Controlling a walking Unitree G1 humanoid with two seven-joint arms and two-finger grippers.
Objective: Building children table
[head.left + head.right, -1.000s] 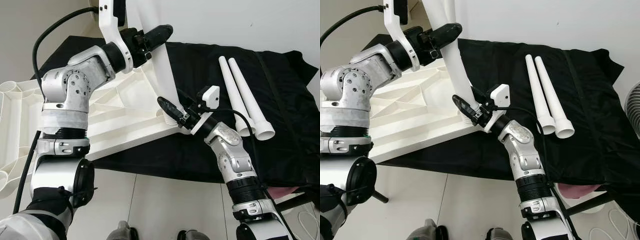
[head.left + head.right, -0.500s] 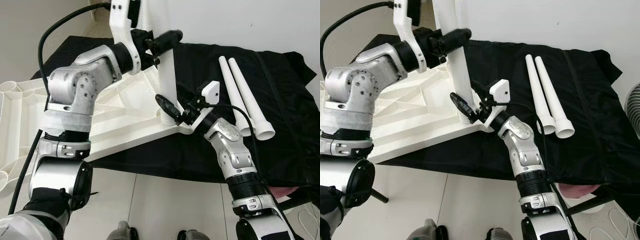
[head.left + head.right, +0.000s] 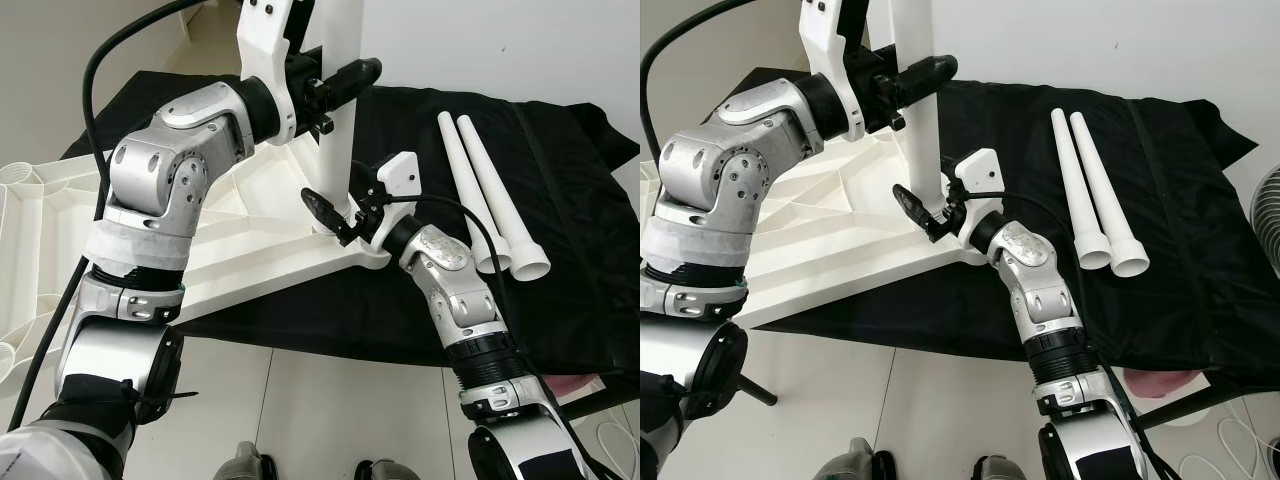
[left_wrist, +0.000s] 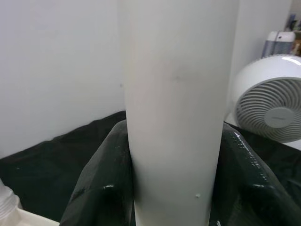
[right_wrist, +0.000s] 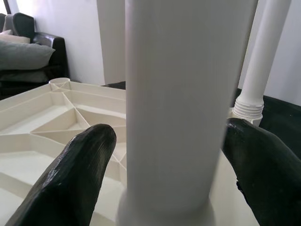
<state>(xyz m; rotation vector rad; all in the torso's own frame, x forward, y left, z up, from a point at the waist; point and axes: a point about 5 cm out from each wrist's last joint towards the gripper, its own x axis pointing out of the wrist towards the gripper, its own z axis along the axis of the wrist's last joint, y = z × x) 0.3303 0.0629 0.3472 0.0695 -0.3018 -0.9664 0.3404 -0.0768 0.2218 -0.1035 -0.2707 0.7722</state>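
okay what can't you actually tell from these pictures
- Top of the upright table leg: cut off by the upper edge of both eye views.
- Leg's seating in the tabletop socket: hidden by the right gripper.
- Left gripper: its contact with the leg behind is hidden.
- Tabletop's far left end: cut off.

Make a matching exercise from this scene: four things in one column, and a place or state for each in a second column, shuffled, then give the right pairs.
Things
1. left claw
2. right claw
3. two loose table legs
4. tabletop

States
A. lying side by side on the black cloth
B. upside down, ribbed underside showing
C. shut high on the upright leg
D. open, one finger on each side of that leg's base

Pairs: 1-C, 2-D, 3-A, 4-B
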